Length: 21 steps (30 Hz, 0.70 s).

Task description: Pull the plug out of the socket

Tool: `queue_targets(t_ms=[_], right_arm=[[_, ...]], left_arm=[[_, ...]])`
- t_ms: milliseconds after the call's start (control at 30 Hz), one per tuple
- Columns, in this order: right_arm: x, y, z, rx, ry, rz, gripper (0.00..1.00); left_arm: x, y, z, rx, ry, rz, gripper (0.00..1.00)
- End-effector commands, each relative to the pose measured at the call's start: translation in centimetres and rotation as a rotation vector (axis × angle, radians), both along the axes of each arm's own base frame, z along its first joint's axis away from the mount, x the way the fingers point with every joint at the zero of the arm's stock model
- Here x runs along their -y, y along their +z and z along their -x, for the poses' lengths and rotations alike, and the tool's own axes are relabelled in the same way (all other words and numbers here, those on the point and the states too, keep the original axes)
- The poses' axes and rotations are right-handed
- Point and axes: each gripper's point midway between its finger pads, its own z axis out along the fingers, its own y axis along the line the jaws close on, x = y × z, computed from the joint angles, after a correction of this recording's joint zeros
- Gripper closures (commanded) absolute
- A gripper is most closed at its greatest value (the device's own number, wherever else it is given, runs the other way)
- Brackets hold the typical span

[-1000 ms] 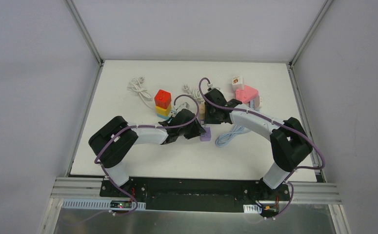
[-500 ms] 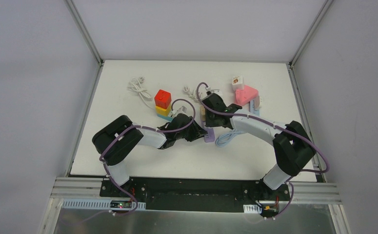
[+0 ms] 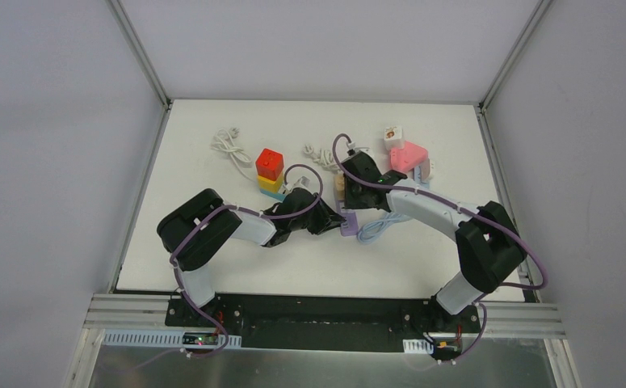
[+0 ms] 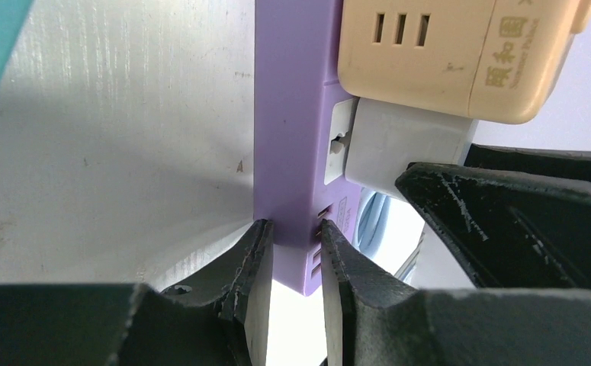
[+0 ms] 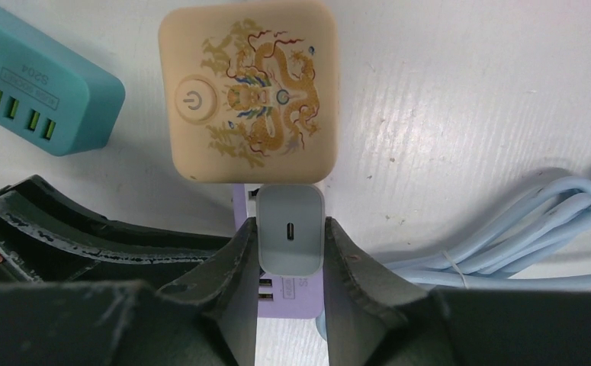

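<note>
Purple slab-shaped socket (image 4: 288, 137) clamped endwise by left fingers (image 4: 252, 278); right fingers (image 5: 240, 263) pinch its smooth rounded grey plug (image 5: 290, 232).

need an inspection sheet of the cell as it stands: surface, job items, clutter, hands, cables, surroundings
Surface: white table, fine scratches in the wrist views.
Job's things: white charger still plugged into the purple power strip; beige cube adapter sits against the same strip, next to the charger.
Clutter: teal power strip, red-and-yellow cube stack, pink socket, white cube.
Hands: left hand shut on the purple strip's end; right hand shut on the charger.
Cables: light blue cable bundled beside the strip; white cable coil far left.
Surroundings: grey walls, metal frame; nothing else seen.
</note>
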Motion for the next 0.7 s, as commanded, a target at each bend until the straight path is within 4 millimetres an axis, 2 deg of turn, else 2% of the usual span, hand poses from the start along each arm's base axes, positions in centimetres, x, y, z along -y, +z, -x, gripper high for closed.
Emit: queue_targets(t_ms=[0, 100, 200, 233, 300, 400, 467, 567, 667], right_arm=[[-4.0, 2.9, -0.4, 0.076, 0.035, -0.088, 1.00], [-4.0, 4.5, -0.5, 0.065, 0.046, -0.185, 1.00], [-4.3, 6.5, -0.5, 0.033, 0.056, -0.364, 1.00], [-4.7, 6.4, -0.3, 0.021, 0.068, -0.399, 1.00], [-5.6, 5.1, 0.4, 0.022, 0.086, -0.348, 1.00], [-5.7, 2.4, 1.1, 0.006, 0.084, -0.205, 1.00], [-5.5, 2.2, 1.1, 0.003, 0.067, -0.193, 1.00], [-5.5, 4.1, 0.7, 0.027, 0.060, -0.230, 1.00], [-5.2, 6.2, 0.2, 0.010, 0.042, -0.319, 1.00]], left_arm=[[-6.1, -9.1, 5.0, -0.239, -0.019, -0.345, 0.80], [-6.0, -9.1, 5.1, -0.243, -0.031, -0.352, 0.80], [-5.9, -9.0, 5.2, -0.248, -0.035, -0.354, 0.77], [-6.0, -9.1, 5.2, -0.249, -0.035, -0.356, 0.76], [-5.9, -9.1, 5.2, -0.252, -0.036, -0.355, 0.72], [-5.4, -9.1, 5.1, -0.257, -0.048, -0.341, 0.63], [-4.9, -8.9, 5.0, -0.253, -0.059, -0.323, 0.57], [-4.1, -8.6, 4.8, -0.244, -0.081, -0.304, 0.51], [-3.5, -8.3, 4.4, -0.239, -0.095, -0.296, 0.56]])
